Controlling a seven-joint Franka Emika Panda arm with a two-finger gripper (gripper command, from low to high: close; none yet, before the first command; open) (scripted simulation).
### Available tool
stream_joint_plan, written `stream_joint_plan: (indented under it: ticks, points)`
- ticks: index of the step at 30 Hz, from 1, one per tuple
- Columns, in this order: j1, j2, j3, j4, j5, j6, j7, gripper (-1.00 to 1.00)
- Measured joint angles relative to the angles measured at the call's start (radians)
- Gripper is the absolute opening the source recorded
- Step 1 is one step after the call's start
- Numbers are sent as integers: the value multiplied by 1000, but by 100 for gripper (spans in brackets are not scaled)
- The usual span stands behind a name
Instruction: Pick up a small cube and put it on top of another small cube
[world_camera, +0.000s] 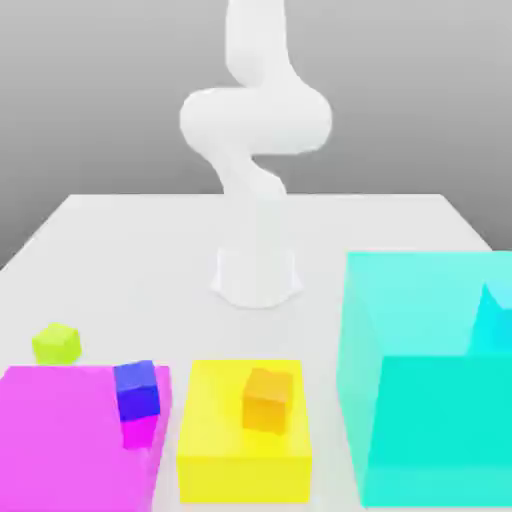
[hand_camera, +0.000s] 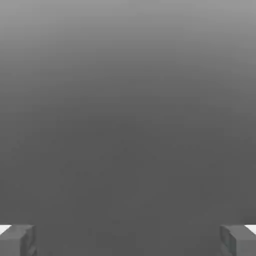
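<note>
The small lime-green cube (world_camera: 57, 342) lies on the white table (world_camera: 150, 250) at the exterior view's left, just behind a magenta block (world_camera: 70, 440). A dark blue cube (world_camera: 137, 390) sits on that magenta block's right part. An orange cube (world_camera: 267, 399) rests on a yellow block (world_camera: 215, 430). In the hand view my gripper (hand_camera: 128, 240) is open, its two grey fingertips (hand_camera: 17, 240) far apart with nothing between them, facing plain grey background. The white arm (world_camera: 255, 120) rises from its base (world_camera: 258, 275) and runs off the picture's upper edge.
A tall cyan block (world_camera: 430, 400) stands at the exterior view's right, with a smaller cyan piece (world_camera: 492, 318) on its top. The three coloured blocks line the table's near edge. Bare table lies between them and the arm's base.
</note>
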Motion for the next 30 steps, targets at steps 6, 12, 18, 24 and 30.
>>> stream_joint_plan:
  ticks: [6,12,18,24,30]
  points:
    - [-43,224,-202,-120,17,137,-170,0]
    - [-106,441,-378,-235,61,268,-352,0]
    - [-209,664,-529,-350,128,397,-551,0]
    - [-327,853,-503,-400,267,509,-744,0]
    - [-492,993,-289,-361,500,599,-922,0]
